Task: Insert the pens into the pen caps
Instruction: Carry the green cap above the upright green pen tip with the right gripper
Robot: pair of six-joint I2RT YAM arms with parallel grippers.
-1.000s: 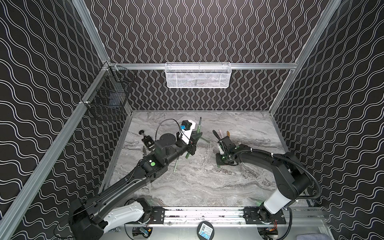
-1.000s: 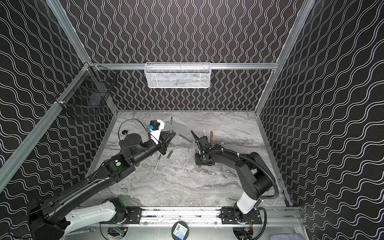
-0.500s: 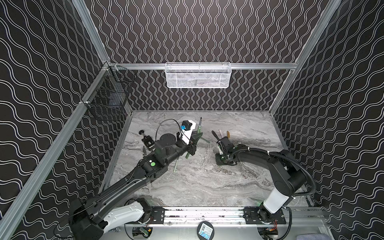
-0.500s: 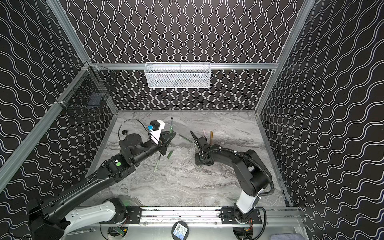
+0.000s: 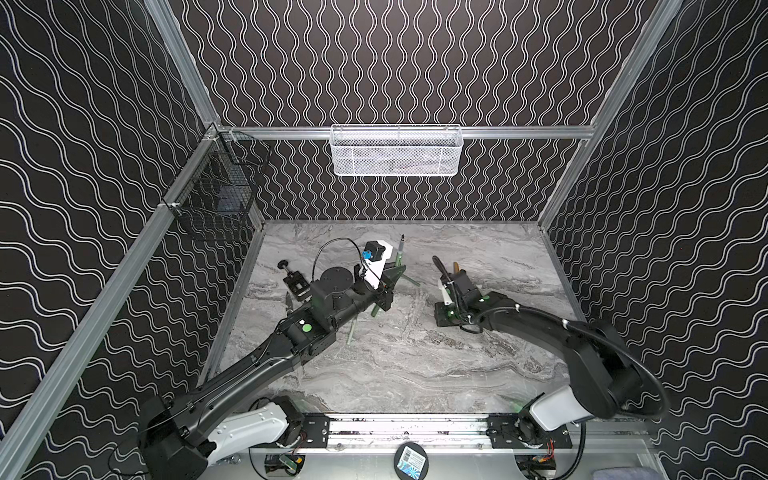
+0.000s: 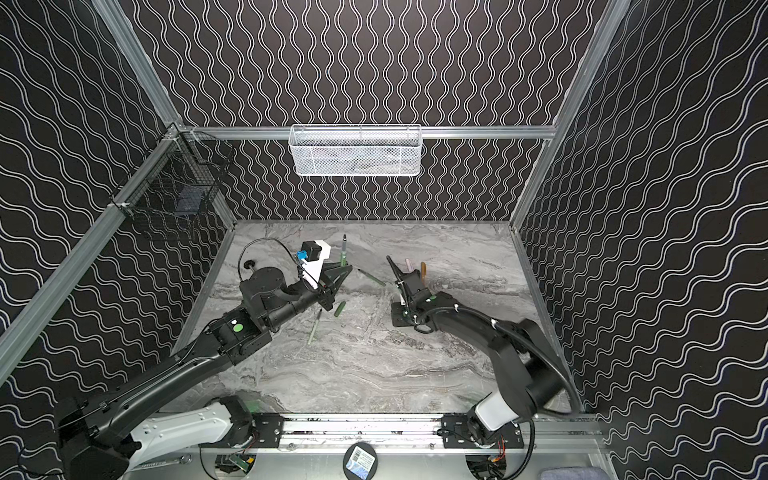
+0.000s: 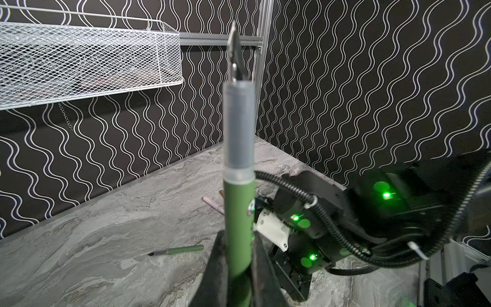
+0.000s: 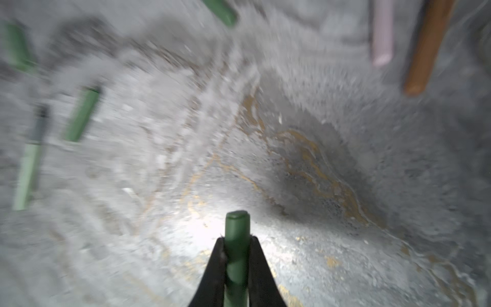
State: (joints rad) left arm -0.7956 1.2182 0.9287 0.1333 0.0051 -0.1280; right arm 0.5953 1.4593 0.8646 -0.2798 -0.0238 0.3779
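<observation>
Green pen (image 7: pixel 237 226) held upright, tip up; dk-green cap (image 8: pixel 236 231) held nr bench ctr; 2nd green pen (image 6: pixel 372 277), pale-green pen (image 6: pixel 314 328), loose green cap (image 6: pixel 340 308) lie flat, left-of-ctr.

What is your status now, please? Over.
Left gripper shut on slim green pen, tip up. Right gripper shut on short dark green cap. Pen and cap not yet joined. One loose green pen lies between the grippers.

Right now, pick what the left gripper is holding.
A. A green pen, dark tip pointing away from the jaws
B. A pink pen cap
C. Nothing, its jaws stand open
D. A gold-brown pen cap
A: in the left wrist view the left gripper is clamped on the barrel of a green pen, with the pen's grey section and dark tip sticking out beyond the jaws.
</observation>
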